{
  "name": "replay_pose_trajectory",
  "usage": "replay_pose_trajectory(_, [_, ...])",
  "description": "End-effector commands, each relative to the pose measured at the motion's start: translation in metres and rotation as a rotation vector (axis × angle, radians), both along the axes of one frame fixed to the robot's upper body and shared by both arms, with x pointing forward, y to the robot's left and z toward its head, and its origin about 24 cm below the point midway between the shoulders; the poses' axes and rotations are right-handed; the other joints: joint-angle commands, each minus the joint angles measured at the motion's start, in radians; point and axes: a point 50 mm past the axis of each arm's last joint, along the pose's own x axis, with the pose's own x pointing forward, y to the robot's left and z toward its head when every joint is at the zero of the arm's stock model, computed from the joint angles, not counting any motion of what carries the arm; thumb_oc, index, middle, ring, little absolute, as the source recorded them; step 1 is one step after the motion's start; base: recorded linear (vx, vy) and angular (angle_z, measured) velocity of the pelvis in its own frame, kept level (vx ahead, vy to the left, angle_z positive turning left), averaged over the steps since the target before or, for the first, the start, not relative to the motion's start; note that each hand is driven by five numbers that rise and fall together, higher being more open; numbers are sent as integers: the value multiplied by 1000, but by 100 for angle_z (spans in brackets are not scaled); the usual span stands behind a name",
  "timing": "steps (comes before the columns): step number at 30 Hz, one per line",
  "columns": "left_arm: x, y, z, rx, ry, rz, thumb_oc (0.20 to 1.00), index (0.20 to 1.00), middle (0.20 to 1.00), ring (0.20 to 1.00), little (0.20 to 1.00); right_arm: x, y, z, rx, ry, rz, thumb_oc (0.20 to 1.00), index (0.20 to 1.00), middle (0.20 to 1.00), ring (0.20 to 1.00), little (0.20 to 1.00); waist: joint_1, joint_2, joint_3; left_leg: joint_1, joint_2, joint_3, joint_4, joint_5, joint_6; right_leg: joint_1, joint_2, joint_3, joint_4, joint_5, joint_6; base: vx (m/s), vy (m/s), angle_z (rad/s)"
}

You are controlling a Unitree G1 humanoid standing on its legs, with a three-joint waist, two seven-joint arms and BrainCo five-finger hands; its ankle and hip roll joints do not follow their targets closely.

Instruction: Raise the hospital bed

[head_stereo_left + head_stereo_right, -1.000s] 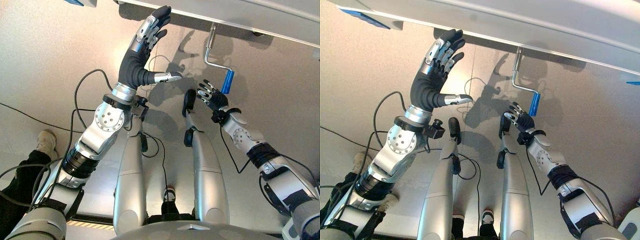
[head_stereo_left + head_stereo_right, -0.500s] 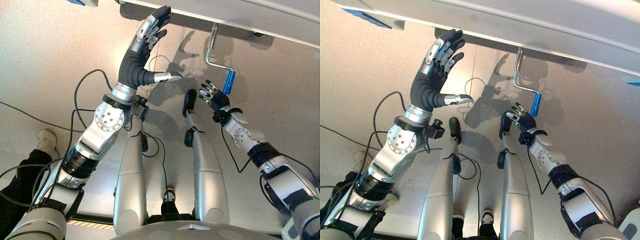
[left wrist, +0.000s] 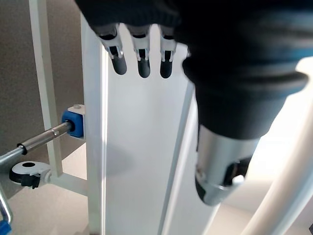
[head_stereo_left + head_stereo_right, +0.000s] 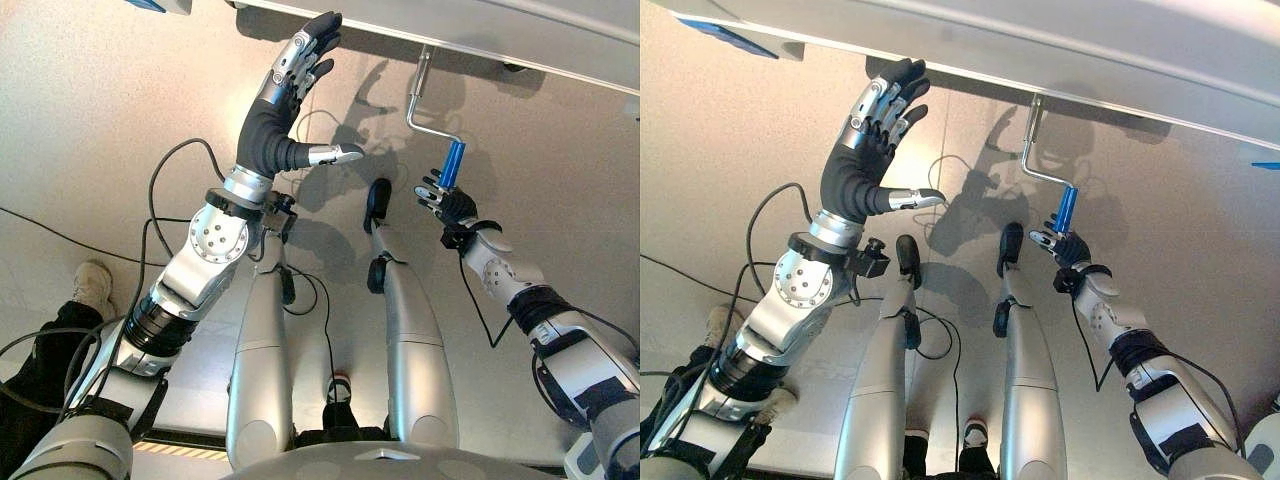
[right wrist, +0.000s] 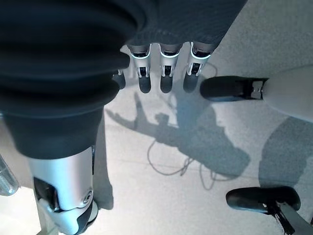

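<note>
The hospital bed's pale frame (image 4: 480, 30) runs along the far edge. A bent metal crank (image 4: 425, 95) hangs from it and ends in a blue grip (image 4: 453, 163). My right hand (image 4: 452, 205) sits just under the lower end of the blue grip (image 4: 1067, 208). Its fingers (image 5: 164, 73) are straight and hold nothing; I cannot tell whether they touch the grip. My left hand (image 4: 275, 120) is raised and open, thumb out to the side. Its fingertips (image 3: 142, 58) reach the bed frame's edge (image 3: 93, 122).
A person's dark trouser leg and pale shoe (image 4: 95, 285) are on the floor at the lower left. In the left wrist view a blue fitting (image 3: 74, 122) holds a metal rod, and a caster wheel (image 3: 27, 174) stands below it.
My right hand has moved right, from beside the crank to just beneath the blue grip. The left hand has stayed where it was.
</note>
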Motion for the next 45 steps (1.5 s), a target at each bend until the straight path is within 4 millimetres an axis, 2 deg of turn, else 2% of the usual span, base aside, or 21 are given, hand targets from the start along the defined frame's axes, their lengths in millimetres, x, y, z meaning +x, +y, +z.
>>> replay_pose_trajectory(1, [-20, -4, 14, -58, -92, -86, 1000, 1000, 1000, 1000, 1000, -3, -11, 3, -67, -8, 7, 1000, 1000, 1000, 1000, 1000, -18, 41, -24, -24, -25, 0, 27, -25, 24, 56, -18, 6, -42, -29, 119, 0, 0, 0])
replay_pose_trajectory(5, [-20, -4, 14, -53, -94, -83, 1000, 1000, 1000, 1000, 1000, -2, -10, 5, -65, -19, 15, 1000, 1000, 1000, 1000, 1000, -19, 40, -24, -21, -24, -1, 24, -24, 24, 57, -18, 7, -43, -30, 119, 0, 0, 0])
replay_pose_trajectory(7, [-20, -2, 14, -53, -94, -73, 1000, 1000, 1000, 1000, 1000, -1, -1, 19, -64, -74, 68, 1000, 1000, 1000, 1000, 1000, -20, 38, -24, -19, -24, 0, 25, -23, 24, 59, -19, 5, -43, -30, 120, 0, 0, 0])
replay_pose_trajectory(15, [-21, -1, 12, -35, -96, -59, 1000, 1000, 1000, 1000, 1000, -1, 9, 51, -68, -193, 148, 1000, 1000, 1000, 1000, 1000, -20, 33, -24, -14, -22, -3, 19, -22, 23, 63, -17, 5, -40, -32, 120, 0, 0, 0])
replay_pose_trajectory(23, [-21, 0, 10, -28, -91, -52, 1000, 1000, 1000, 1000, 1000, 0, 9, 72, -97, -258, 161, 1000, 1000, 1000, 1000, 1000, -20, 32, -24, -10, -21, -3, 15, -23, 22, 66, -17, 2, -38, -36, 121, 0, 0, 0])
replay_pose_trajectory(28, [-21, 1, 10, -31, -88, -50, 1000, 1000, 1000, 1000, 1000, 1, 5, 71, -112, -249, 142, 1000, 1000, 1000, 1000, 1000, -18, 34, -24, -9, -21, -2, 16, -24, 22, 66, -17, 2, -35, -37, 122, 0, 0, 0])
replay_pose_trajectory(38, [-23, 0, 12, -38, -99, -58, 1000, 1000, 1000, 1000, 1000, 3, 10, 78, -114, -270, 164, 1000, 1000, 1000, 1000, 1000, -20, 34, -24, -11, -21, 1, 23, -29, 23, 61, -17, 7, -34, -35, 120, 0, 0, 0])
replay_pose_trajectory(45, [-22, -3, 13, -36, -96, -79, 1000, 1000, 1000, 1000, 1000, 8, 20, 65, -107, -218, 181, 1000, 1000, 1000, 1000, 1000, -13, 40, -24, -8, -23, -1, 19, -26, 23, 64, -17, 5, -31, -36, 118, 0, 0, 0])
